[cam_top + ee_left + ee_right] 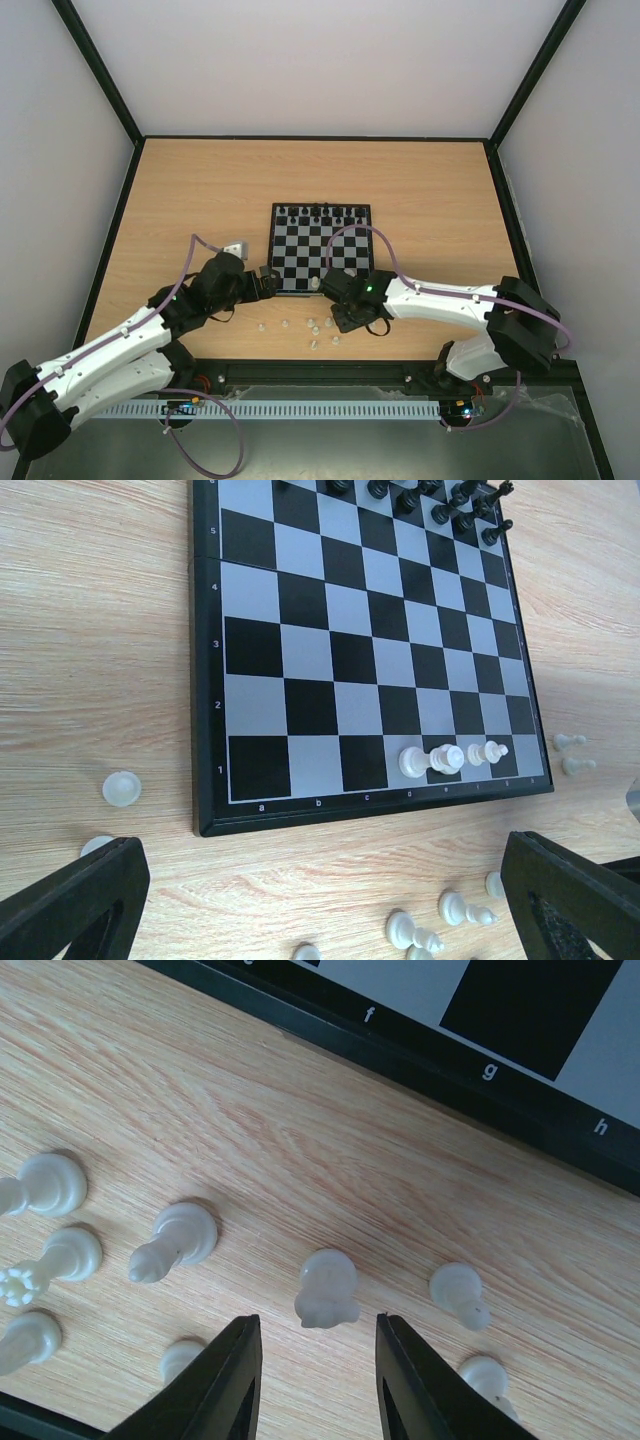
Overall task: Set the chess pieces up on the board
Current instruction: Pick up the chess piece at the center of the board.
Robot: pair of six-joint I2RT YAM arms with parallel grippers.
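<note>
- The board (320,262) lies flat at the middle of the table (200,190). The white piece (326,1288) being aimed at lies off it, on bare wood between the board's near edge and the table's near edge.
- The right gripper (315,1355) has its jaws standing narrow on either side of that piece. Wood shows on both sides, so it has hold of nothing.
- The piece sits only at the very fingertips. A shallow pinch on so small and rounded a thing could squirt it forward against the board's rim.
- Two neighbouring pieces (180,1355) (458,1295) crowd the fingers. A slightly skewed approach would knock them rolling.
- The left gripper (325,880) hovers by the board's near left corner, jaws fully wide and empty.
- Counts:
  - There is one board.
  - Three first-rank white pieces (445,758) stand on it.
  - The black pieces (440,500) line its far edge, seemingly in two rows, and are too small to count.
  - Eight loose white pieces show in the right wrist view, including the targeted one.
</note>
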